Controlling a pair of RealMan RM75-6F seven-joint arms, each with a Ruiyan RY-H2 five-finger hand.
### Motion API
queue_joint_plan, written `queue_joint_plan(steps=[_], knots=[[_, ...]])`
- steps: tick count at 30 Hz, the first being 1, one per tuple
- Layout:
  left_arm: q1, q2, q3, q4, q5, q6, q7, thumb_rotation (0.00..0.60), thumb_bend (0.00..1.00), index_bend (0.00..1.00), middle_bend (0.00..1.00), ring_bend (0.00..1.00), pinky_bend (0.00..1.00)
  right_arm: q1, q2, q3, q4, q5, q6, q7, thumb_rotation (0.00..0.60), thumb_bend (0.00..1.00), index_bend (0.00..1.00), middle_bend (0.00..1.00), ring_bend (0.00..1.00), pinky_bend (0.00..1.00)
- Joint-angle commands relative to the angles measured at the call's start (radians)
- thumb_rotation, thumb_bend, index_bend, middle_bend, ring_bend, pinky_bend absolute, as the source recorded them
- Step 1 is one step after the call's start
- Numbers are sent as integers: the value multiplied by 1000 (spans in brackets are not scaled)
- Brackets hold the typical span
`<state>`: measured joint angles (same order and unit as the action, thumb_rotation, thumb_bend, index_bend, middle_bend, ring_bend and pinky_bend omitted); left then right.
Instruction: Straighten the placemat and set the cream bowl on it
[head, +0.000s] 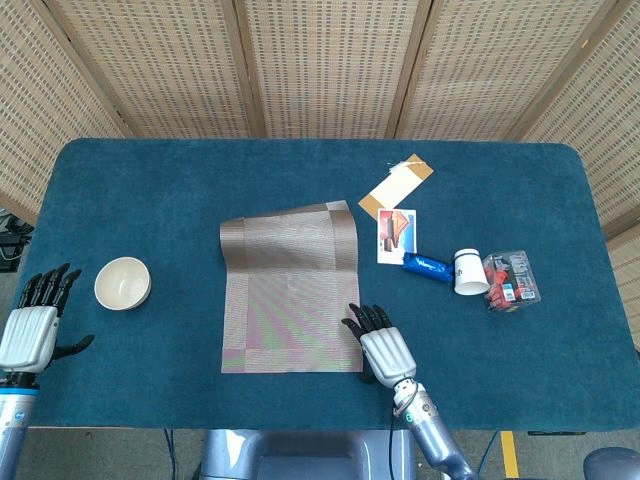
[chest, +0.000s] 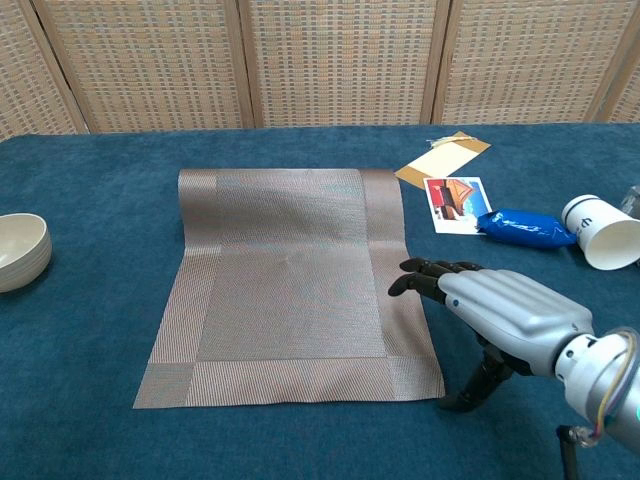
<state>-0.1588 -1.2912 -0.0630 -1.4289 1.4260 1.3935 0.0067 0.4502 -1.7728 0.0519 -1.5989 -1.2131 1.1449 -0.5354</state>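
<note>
Woven brown placemat (head: 290, 290) lies mid-tabletop (head: 200, 180), far edge humped up, slightly skewed; cream bowl (head: 122, 283) sits well apart at its 9 o'clock, upright, off the mat. Right hand (head: 385, 350) at the mat's 4 o'clock corner, fingers (chest: 425, 275) spread flat, holding nothing, tips over the mat's edge; left hand (head: 32, 330) at the bowl's 8 o'clock, fingers apart, empty.

placemat (chest: 290, 285) curled up at far end, right hand (chest: 497, 315) spread beside it, cream bowl (chest: 20, 251) left
</note>
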Motion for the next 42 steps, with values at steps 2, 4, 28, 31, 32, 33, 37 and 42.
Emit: queue_joint_plan(steps=[2,4,28,31,32,33,37,42], knots=[[0,-1,-2,1,-2,1,-2,600,134,72,0,0,0,1,-3,1,5,7,-5,-1,600,97,176,0,0,0],[0,-2,-2,3,-4,0,-3,600,134,72,0,0,0,2,-5,1,8,11,-8,-2,600,98,176,0,0,0],[-5,-9,-7,8,-32,-26,9,600,136,73,0,0,0,7,-77,13,143,-113,34,155,600,489,191,0,0,0],[-5,-10,-7,5,-36,-29,11,600,136,73,0,0,0,4,-81,14,154,-119,32,178,600,486,194,0,0,0],[-5,-10,-7,5,-37,-30,12,600,136,72,0,0,0,4,-81,15,156,-115,28,180,600,482,195,0,0,0],[-5,-9,-7,5,-38,-32,13,600,137,72,0,0,0,4,-81,16,157,-112,24,181,600,473,198,0,0,0],[-6,-7,-8,2,-44,-38,13,600,136,73,0,0,0,4,-81,17,163,-106,14,184,600,439,243,0,0,0],[-8,-5,-8,-1,-49,-45,11,600,138,73,0,0,0,3,-85,18,173,-105,8,188,600,421,342,0,0,0]])
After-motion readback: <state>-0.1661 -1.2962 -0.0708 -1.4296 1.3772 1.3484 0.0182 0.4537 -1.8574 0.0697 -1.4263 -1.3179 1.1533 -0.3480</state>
